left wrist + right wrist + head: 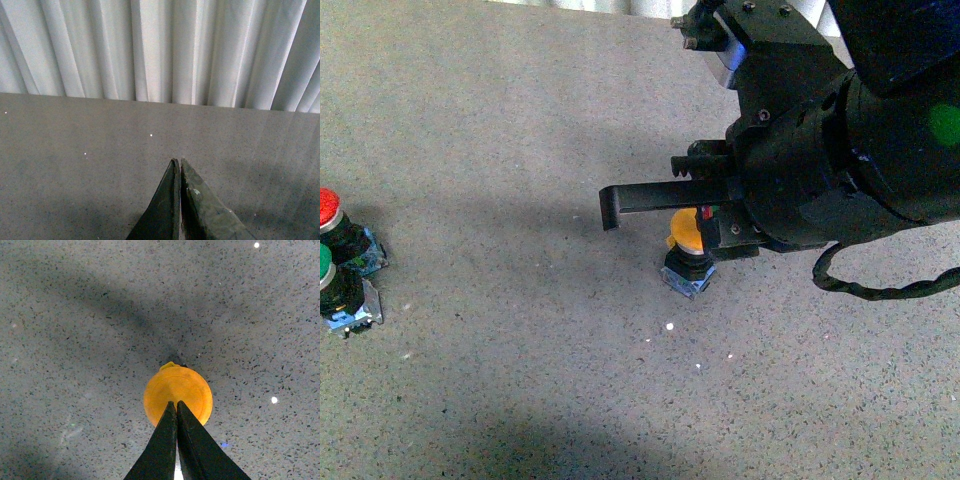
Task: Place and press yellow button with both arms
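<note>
The yellow button stands upright on the grey speckled table, its dome cap on a black collar and a bluish square base. My right gripper is shut and empty, and its bulky black body hangs over the button. In the right wrist view the shut fingertips point at the middle of the yellow button's cap; I cannot tell whether they touch it. My left gripper is shut and empty over bare table, facing a white curtain. No button shows in its view.
A red-capped button and a green-capped button stand side by side at the table's left edge of view. A black cable loops below the right arm. The white curtain hangs behind the table's far edge.
</note>
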`<act>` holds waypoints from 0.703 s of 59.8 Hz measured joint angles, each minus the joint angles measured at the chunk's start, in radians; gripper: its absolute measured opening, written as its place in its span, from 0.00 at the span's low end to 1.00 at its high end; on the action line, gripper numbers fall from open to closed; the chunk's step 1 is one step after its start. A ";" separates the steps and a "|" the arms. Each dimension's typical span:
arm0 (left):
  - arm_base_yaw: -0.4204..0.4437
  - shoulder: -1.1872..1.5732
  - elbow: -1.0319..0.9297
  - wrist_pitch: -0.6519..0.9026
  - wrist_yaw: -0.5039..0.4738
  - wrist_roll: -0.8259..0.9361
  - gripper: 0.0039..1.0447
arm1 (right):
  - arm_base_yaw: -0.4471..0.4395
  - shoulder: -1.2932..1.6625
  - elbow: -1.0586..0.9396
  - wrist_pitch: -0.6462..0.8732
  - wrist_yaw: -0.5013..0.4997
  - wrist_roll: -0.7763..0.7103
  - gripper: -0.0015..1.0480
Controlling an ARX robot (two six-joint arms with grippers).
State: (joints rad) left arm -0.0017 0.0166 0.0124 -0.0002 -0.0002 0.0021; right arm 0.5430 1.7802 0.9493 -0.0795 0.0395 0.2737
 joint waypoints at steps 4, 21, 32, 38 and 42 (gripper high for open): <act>0.000 0.000 0.000 0.000 0.000 0.000 0.01 | 0.000 0.008 0.003 0.000 -0.004 0.001 0.01; 0.000 0.000 0.000 0.000 0.000 0.000 0.01 | -0.005 0.041 0.042 -0.029 -0.025 0.023 0.01; 0.000 0.000 0.000 0.000 0.000 0.000 0.01 | -0.007 0.052 0.053 -0.053 -0.034 0.034 0.01; 0.000 0.000 0.000 0.000 0.000 0.000 0.01 | -0.008 0.053 0.053 -0.053 -0.034 0.042 0.01; 0.000 0.000 0.000 0.000 0.000 0.000 0.01 | -0.010 0.053 0.051 -0.053 -0.037 0.045 0.01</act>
State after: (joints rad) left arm -0.0017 0.0166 0.0124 -0.0002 -0.0002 0.0021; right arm 0.5331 1.8332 1.0008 -0.1329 0.0025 0.3191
